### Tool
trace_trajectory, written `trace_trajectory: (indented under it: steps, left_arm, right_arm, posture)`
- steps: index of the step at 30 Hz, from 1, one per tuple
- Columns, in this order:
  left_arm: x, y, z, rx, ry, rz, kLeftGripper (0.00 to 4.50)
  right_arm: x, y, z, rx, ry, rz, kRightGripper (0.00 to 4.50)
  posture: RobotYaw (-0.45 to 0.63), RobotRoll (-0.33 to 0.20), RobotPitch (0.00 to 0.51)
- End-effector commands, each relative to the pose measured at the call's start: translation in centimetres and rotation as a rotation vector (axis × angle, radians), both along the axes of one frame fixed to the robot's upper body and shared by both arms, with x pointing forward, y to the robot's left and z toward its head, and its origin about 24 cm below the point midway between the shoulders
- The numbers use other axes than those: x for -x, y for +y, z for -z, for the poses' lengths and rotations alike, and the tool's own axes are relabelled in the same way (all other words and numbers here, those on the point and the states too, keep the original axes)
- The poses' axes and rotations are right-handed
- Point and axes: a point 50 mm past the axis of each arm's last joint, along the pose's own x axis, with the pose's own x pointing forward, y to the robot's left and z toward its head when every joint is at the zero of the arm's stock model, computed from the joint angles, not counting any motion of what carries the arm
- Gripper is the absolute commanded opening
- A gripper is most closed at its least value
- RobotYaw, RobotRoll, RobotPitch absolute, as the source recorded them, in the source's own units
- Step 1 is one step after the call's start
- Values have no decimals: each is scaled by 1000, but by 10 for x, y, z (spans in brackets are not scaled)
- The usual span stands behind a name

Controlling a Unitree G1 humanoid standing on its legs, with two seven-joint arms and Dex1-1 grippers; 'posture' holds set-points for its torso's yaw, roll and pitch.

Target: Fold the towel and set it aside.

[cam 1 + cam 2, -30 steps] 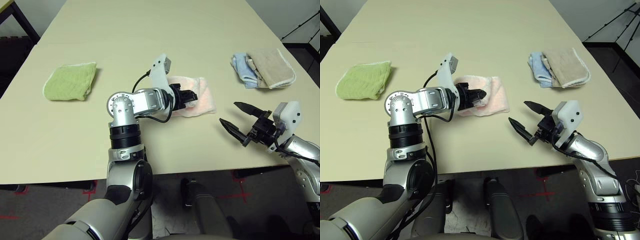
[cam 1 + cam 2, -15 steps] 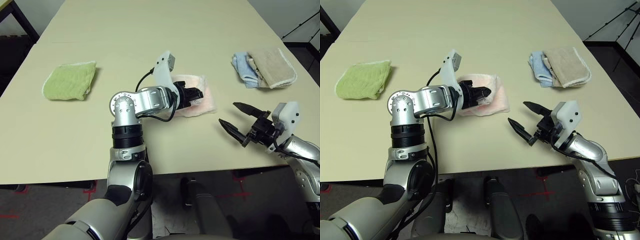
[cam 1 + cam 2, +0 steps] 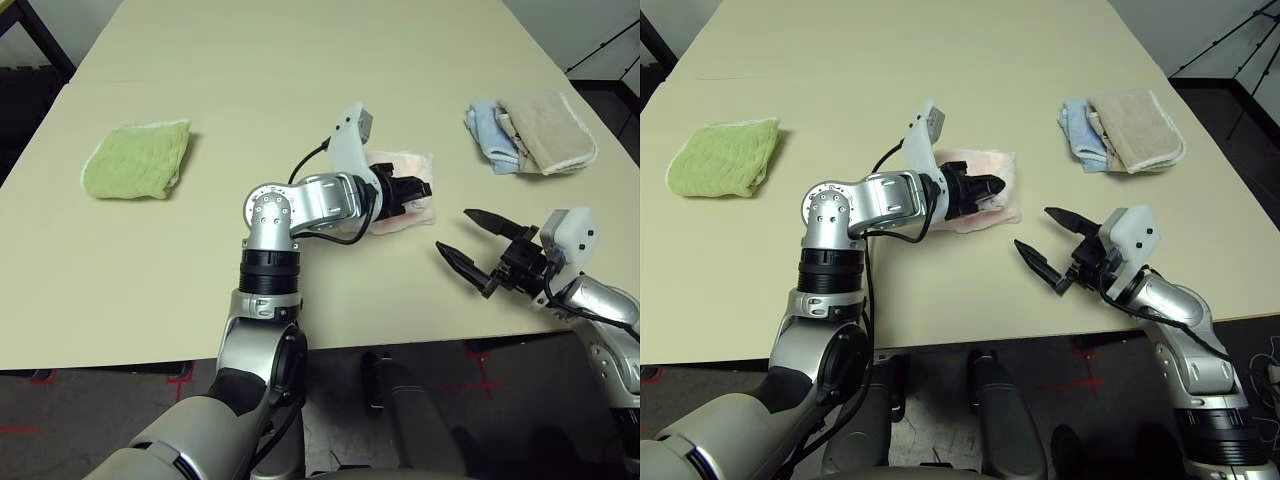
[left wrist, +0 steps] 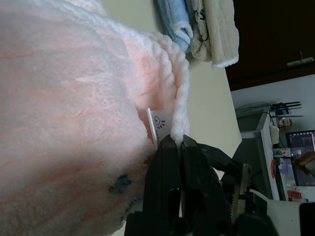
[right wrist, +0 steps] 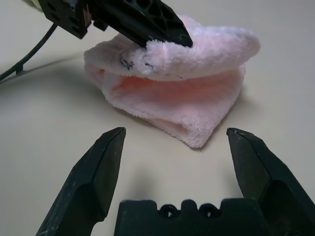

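Observation:
The pale pink towel (image 3: 412, 192) lies folded in a small bundle at the table's middle, its top layer lifted a little off the lower one (image 5: 197, 73). My left gripper (image 3: 422, 189) is shut on the towel's white-stitched edge (image 4: 178, 129), beside a small label and the dark embroidered logo (image 4: 120, 183). My right gripper (image 3: 472, 245) hangs open near the front right of the table, a short way in front of the towel, with nothing between its fingers (image 5: 93, 169).
A light green folded cloth (image 3: 138, 160) lies at the far left. Blue and beige folded cloths (image 3: 530, 132) sit stacked at the right. The beige table (image 3: 300, 60) stretches bare toward the back; its front edge runs just below my arms.
My left gripper has carried the towel's held edge to the right, toward the blue and beige cloths, folding it over, while the towel's right side has stayed nearly in place. The right gripper has stayed open in nearly the same place.

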Motion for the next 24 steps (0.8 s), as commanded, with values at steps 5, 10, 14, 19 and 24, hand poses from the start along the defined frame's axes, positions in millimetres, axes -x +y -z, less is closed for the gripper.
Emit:
trace_trajectory:
  steps: [5, 10, 14, 19, 24]
  left_arm:
    - [16, -41, 15, 25, 20, 80, 11]
    - [8, -37, 17, -1, -17, 29, 237]
    - [6, -32, 11, 20, -48, 24, 1501]
    - [6, -16, -5, 114, -84, 48, 3362]
    - [6, 12, -27, 212, -168, 69, 4488]
  right_arm:
    - [4, 2, 1, 4, 11, -1, 4500]
    - [4, 3, 1, 2, 13, -4, 4500]
    - [4, 3, 0, 3, 14, -6, 4500]
    - [4, 2, -1, 0, 13, -6, 4500]
    - [2, 2, -7, -12, -5, -11, 4500]
  posture:
    - [9, 0, 262]
    - [9, 0, 262]
    - [18, 0, 266]
    - [29, 0, 263]
    - [54, 0, 258]
